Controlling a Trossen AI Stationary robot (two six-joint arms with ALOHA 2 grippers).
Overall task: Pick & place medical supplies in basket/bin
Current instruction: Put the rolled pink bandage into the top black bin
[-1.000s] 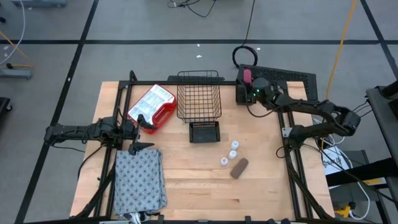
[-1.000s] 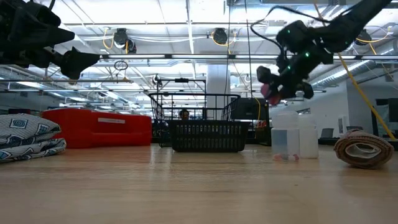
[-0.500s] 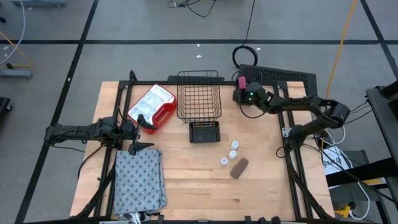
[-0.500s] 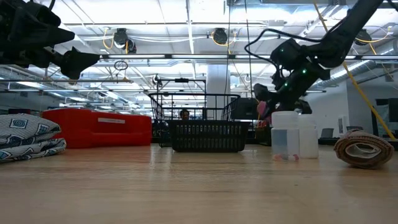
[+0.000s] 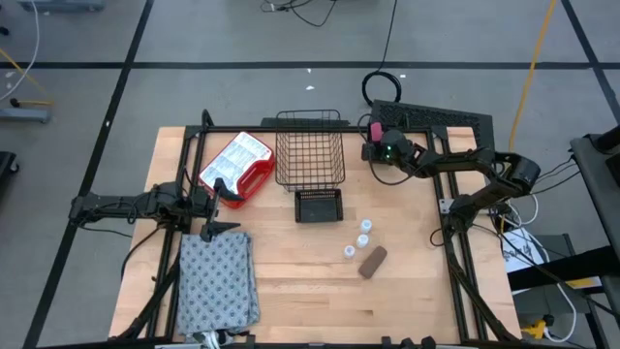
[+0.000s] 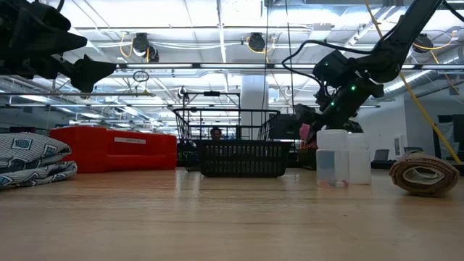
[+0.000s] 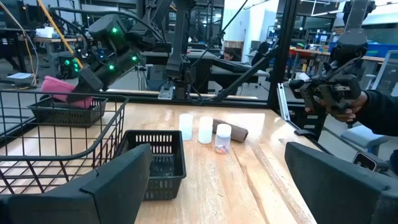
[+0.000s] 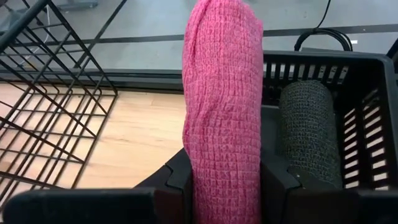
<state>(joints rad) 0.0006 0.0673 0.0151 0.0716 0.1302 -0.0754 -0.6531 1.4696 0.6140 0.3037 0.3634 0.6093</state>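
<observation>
My right gripper [image 8: 224, 180] is shut on a pink block [image 8: 222, 93] of knit wrap at the table's far right, just above a small black bin [image 8: 367, 106]. The block also shows in the left wrist view [image 7: 61, 87] and the high view [image 5: 372, 128]. The wire-mesh basket [image 5: 310, 147] stands left of it at the far middle. Three white vials [image 5: 359, 237] and a brown block [image 5: 373, 261] rest on the table right of centre. The grey dotted cloth [image 5: 218, 281] lies folded at the near left. My left gripper [image 5: 218, 206] waits open above the cloth's far end. My right gripper pinches the pink block's near part [image 8: 217, 168] between its two fingers. The fingers slant down from the table's right, and the block lies along them, sticking out past the fingertips. It hangs clear above the small bin.
A dark grey roll [image 8: 310, 130] lies inside the small bin under the pink block. A second small black bin [image 5: 319, 205] stands just near of the basket. A red container [image 5: 235, 165] with a white packet sits left of the basket.
My right gripper has gone down and a little toward the table's left with the pink block, tipping further downward. The block now hangs low over the small black bin at the far right. Most of this happened early in the second.
</observation>
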